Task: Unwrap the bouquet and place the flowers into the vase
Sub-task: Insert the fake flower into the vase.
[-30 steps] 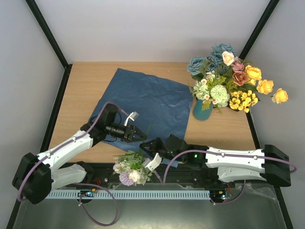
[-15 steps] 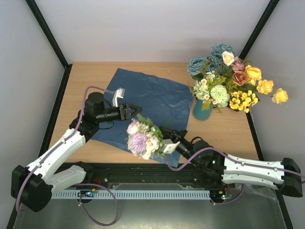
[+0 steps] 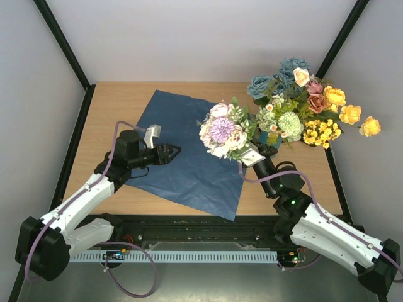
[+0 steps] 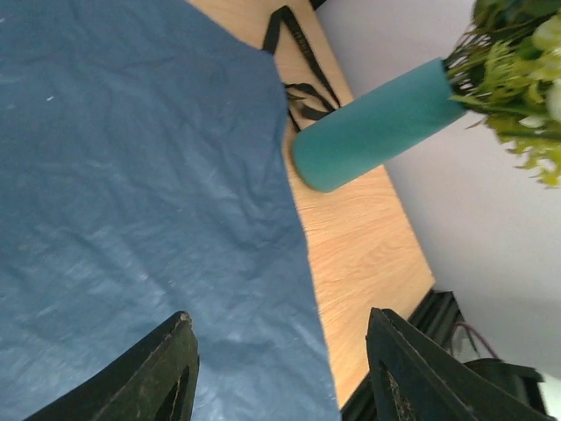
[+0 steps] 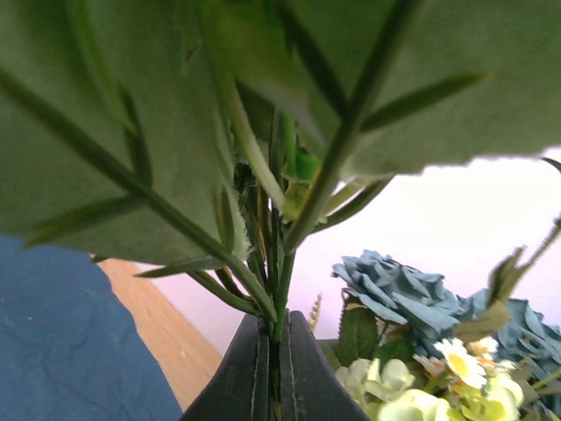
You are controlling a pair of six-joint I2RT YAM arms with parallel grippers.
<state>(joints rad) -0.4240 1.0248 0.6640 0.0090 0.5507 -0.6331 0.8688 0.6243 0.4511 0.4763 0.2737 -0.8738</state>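
Note right gripper [image 3: 250, 157] clenched on the thin green stems of a flower cluster [image 3: 223, 131], held clear of the desk [image 3: 119, 100], just left of the vase [image 3: 267, 146] toward the far right corner. Treat as light, top-heavy and springy. Expect thin stems to slip or swivel between smooth jaws. Grip low on the bare stems, never by the blooms. Guard against tipping the narrow, already crowded vase. Note left gripper [image 3: 171, 151] released and empty, above the blue paper [image 3: 189, 126] toward the left edge.
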